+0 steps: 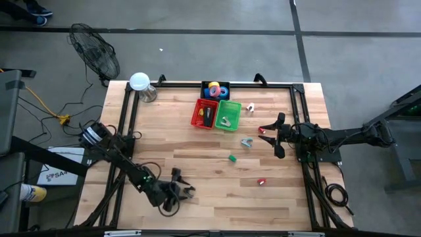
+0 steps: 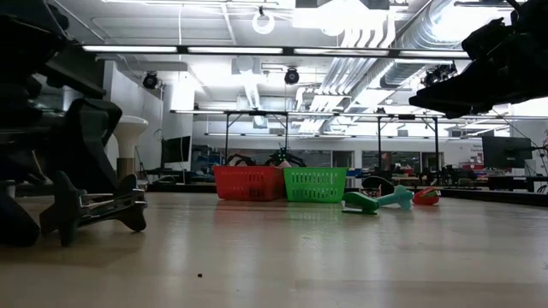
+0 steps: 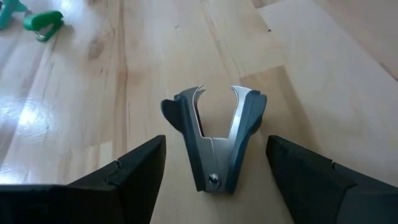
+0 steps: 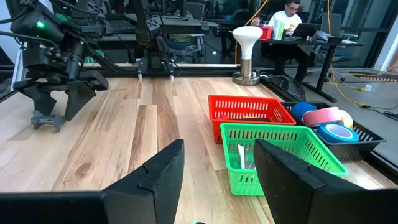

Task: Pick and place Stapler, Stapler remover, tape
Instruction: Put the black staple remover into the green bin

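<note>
My left gripper (image 1: 186, 189) sits low at the near-left part of the table (image 1: 197, 204), fingers spread wide and holding nothing. Between the two fingers (image 3: 124, 177), lying flat on the wood, is a dark grey staple remover (image 3: 214, 140) with its metal claws pointing away from my wrist; neither finger touches it in the left wrist view. The low view shows the same remover (image 2: 94, 210) on the table under my left gripper (image 2: 86, 162).

My right gripper (image 1: 271, 137) hangs above the right side of the table, fingers (image 4: 158, 174) partly open and empty, facing the baskets.

Three baskets stand together at the far middle of the table. The red basket (image 1: 204, 113) holds a dark long object, probably the stapler (image 1: 208, 116), though I cannot confirm its shape. The green basket (image 1: 227, 115) beside it holds a pale metal item I cannot identify. The black basket (image 1: 215, 90) behind them holds the tape rolls (image 4: 328, 118): pink, blue and yellow are visible.

Loose on the table: a green staple remover (image 1: 232, 158) near the centre, a teal one (image 1: 247, 142) just beyond it, a red one (image 1: 261, 182) nearer the front right, and a small pale piece (image 1: 250, 107) right of the green basket. A white lamp (image 1: 140, 83) stands at the far-left corner
</note>
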Tool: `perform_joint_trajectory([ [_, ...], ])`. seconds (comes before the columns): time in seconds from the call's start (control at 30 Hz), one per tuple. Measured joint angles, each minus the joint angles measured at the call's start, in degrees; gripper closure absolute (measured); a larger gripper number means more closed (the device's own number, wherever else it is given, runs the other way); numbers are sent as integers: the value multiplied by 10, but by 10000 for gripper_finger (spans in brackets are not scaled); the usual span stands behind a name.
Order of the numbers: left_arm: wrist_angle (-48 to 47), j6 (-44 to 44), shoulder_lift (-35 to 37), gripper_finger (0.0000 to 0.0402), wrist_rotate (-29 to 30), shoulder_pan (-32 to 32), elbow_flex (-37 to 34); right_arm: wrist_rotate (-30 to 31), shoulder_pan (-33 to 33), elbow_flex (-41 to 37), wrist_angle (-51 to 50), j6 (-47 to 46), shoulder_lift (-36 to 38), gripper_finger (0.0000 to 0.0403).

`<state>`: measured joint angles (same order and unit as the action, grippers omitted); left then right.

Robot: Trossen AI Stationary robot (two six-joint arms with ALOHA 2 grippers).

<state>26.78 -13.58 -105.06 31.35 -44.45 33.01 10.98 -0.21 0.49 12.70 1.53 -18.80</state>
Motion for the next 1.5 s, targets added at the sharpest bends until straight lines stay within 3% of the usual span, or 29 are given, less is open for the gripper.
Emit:
perform_joint_trajectory([
  [0.4,4,-4,0,141,-54,32,8,0,0,0,0,0,0,217],
  [0.57,-2,-4,-1,192,-59,32,16,0,0,0,0,0,0,217],
  [0.87,5,-19,-1,319,-71,51,22,0,0,0,0,0,0,217],
  [1.13,-39,21,-2,324,-62,142,81,0,0,0,0,0,0,217],
  [1.5,-179,194,-3,323,49,309,237,0,0,0,0,0,0,217],
])
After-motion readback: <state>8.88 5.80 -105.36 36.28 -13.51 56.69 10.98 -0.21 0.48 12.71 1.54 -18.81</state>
